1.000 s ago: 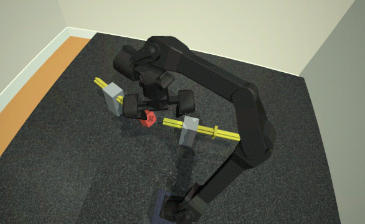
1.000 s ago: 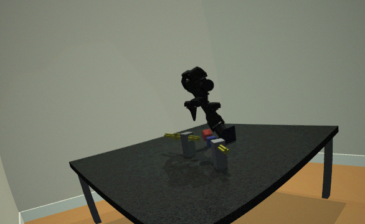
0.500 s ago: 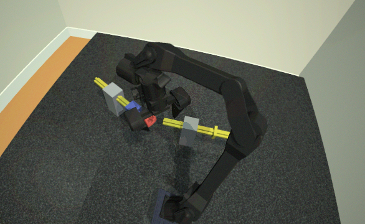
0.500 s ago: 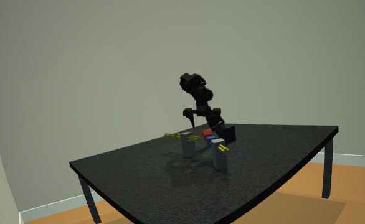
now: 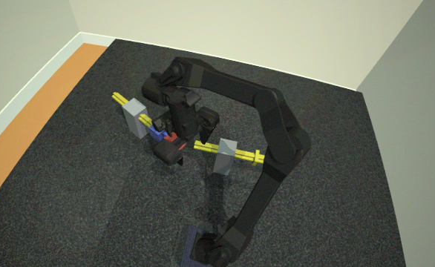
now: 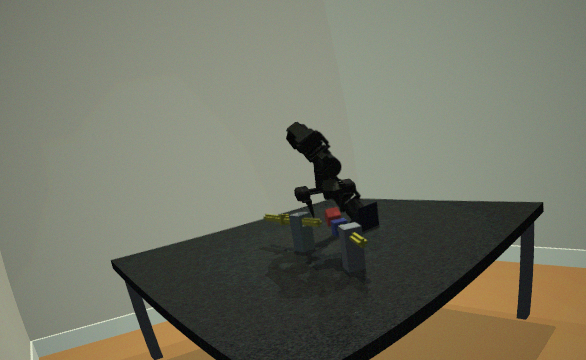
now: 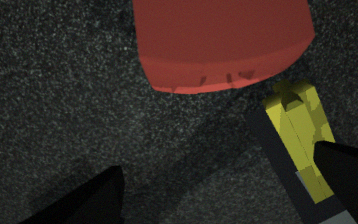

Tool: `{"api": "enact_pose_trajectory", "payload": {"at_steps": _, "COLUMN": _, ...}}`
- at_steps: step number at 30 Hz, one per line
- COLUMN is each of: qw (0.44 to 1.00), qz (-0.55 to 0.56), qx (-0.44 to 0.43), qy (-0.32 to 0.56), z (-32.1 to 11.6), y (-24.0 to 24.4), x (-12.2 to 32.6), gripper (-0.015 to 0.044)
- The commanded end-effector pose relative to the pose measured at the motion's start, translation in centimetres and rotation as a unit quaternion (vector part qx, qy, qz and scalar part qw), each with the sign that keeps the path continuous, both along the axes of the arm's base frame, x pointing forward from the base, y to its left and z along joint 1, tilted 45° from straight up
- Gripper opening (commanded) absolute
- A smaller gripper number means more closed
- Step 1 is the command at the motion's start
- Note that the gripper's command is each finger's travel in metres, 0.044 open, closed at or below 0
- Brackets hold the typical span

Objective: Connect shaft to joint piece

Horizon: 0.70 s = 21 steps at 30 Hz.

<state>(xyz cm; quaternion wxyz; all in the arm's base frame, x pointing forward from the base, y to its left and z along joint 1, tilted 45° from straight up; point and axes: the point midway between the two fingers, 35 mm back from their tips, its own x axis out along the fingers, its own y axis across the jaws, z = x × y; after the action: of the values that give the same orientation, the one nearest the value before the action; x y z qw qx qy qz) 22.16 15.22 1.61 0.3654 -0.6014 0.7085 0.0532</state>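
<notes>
The red joint piece is joined by a blue hinge part to the yellow first shaft on its grey block. Its opening face shows only edge-on in the wrist view. The yellow second shaft sits in the other grey block, its end apart from the red piece. My gripper is open and empty, near the red piece; one fingertip overlaps the second shaft in the wrist view. Contact cannot be told.
The second shaft carries a yellow crosspiece beyond its block, close to my arm in the top view. My arm arches over that side from its base. Both blocks stand on the dark table.
</notes>
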Motion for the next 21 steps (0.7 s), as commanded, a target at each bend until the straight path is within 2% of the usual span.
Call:
{"api": "enact_pose_trajectory", "payload": {"at_steps": 1, "qw": 1.0, "qz": 0.004, "qx": 0.001, "qy": 0.012, "z": -0.2, "y": 0.0, "x": -0.1, "gripper": 0.044}}
{"api": "enact_pose_trajectory", "payload": {"at_steps": 21, "qw": 1.0, "qz": 0.008, "qx": 0.001, "qy": 0.015, "z": -3.2, "y": 3.2, "x": 2.0, "gripper": 0.044}}
